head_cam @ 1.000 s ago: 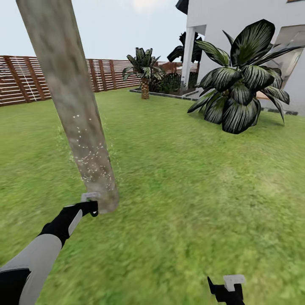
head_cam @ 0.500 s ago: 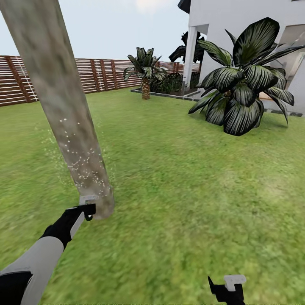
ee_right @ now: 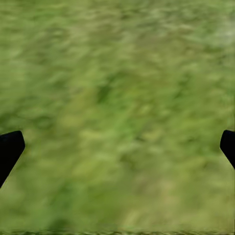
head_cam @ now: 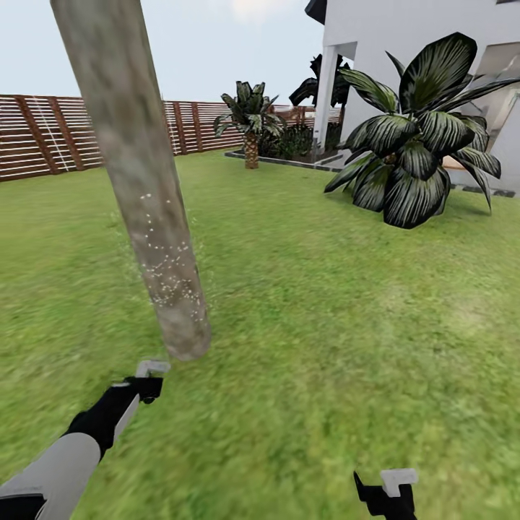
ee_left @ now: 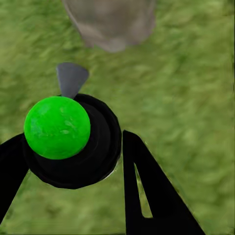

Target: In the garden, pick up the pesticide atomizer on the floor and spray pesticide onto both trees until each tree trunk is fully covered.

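Spraying tree 1 of 2 looks like the step in hand: the left gripper (head_cam: pixel 149 378) hangs low over the grass (head_cam: pixel 325 325), just short of the base of the tree trunk (head_cam: pixel 137 173), and whitish pesticide specks (head_cam: pixel 170 278) dot the lower part of that trunk while the upper part looks bare to me. In the left wrist view the fingers (ee_left: pixel 147 196) are clamped around the pesticide atomizer (ee_left: pixel 73 142), a dark round body with a bright green ball on top and a grey nozzle tip aimed toward the trunk's foot (ee_left: pixel 110 22). So the atomizer is in the left gripper, pointed at the trunk, not touching it. The right gripper (head_cam: pixel 386 491) sits low by the frame edge over plain lawn, and its wrist view shows the 2 fingertips (ee_right: pixel 10 149) far apart with nothing between them, so it's spread wide and idle. Background is the slatted fence (head_cam: pixel 43 133), a big striped-leaf plant (head_cam: pixel 412 159) and a white house (head_cam: pixel 404 43). My guess for the next move: tilt or lift the nozzle so the mist climbs higher up the trunk, maybe work around its sides too, since coverage seems patchy, then head to the 2nd tree.
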